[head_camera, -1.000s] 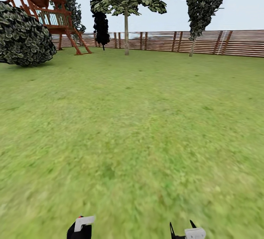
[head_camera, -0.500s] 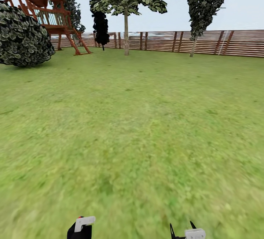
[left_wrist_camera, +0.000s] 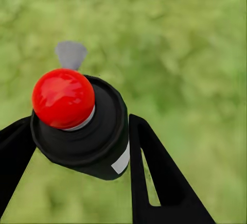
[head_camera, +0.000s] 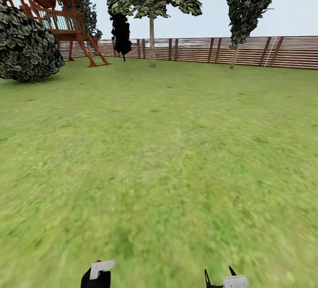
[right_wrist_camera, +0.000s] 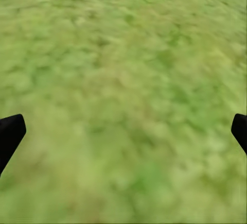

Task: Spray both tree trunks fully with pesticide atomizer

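In the left wrist view my left gripper (left_wrist_camera: 80,126) is shut on the pesticide atomizer (left_wrist_camera: 105,149), a small black bottle with a white label, a round red top and a grey nozzle. The same gripper (head_camera: 96,275) peeks in at the bottom of the head view. My right gripper (head_camera: 218,273) is open over bare grass, its fingertips (right_wrist_camera: 10,131) far apart. Two trees stand far ahead by the fence, one with a pale trunk (head_camera: 152,45) in the middle and one with a leaning trunk (head_camera: 232,56) to the right.
Green lawn (head_camera: 168,146) stretches ahead to a brown slat fence (head_camera: 265,51). A round dark bush (head_camera: 28,43) and a red-brown wooden playhouse (head_camera: 53,9) stand at the far left. A small black tree (head_camera: 121,32) is near the fence.
The whole head view has shifted: the bush and playhouse slid slightly left, so the camera has moved. Both grippers keep their places in the picture.
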